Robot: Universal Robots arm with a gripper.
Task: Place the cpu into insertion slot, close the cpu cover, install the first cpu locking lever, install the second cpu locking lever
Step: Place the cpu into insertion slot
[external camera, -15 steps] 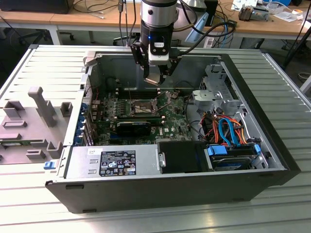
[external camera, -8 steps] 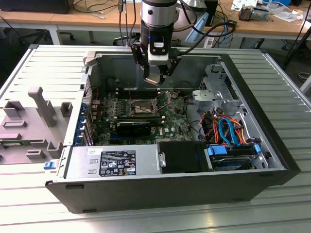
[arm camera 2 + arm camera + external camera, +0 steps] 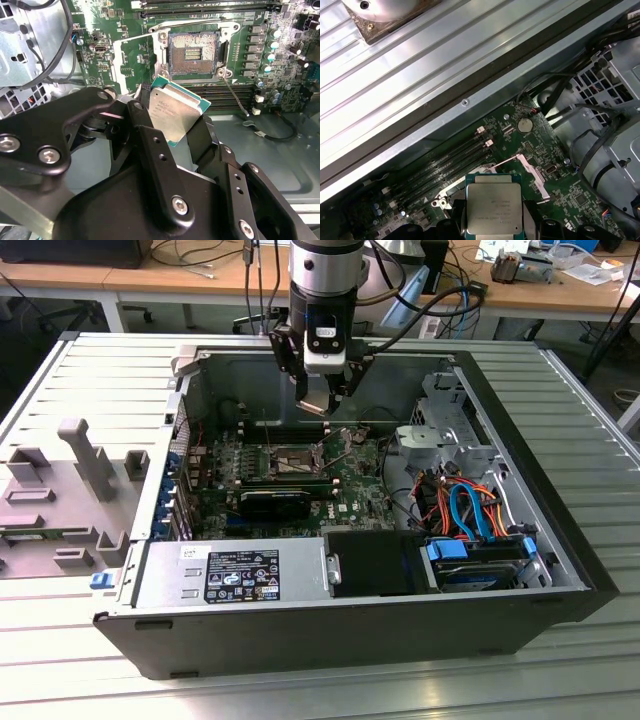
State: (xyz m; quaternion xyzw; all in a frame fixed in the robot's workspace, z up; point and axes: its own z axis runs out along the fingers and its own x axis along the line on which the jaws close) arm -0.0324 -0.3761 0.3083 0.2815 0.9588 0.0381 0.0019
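The gripper (image 3: pixel 318 400), in the upper centre of the exterior view, was part open, gripping the edges of the cpu (image 3: pixel 175 112), holding it clear of the bare insertion slot (image 3: pixel 194 52), whose cpu cover (image 3: pixel 116 62) stood open. The chip looked tilted. Lowered askew or off-centre, it could likely bend socket pins or slip free.

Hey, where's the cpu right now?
In the second wrist view the cpu is gripped by the tool, held in the air above the green board, just short of the empty insertion slot and not in it.
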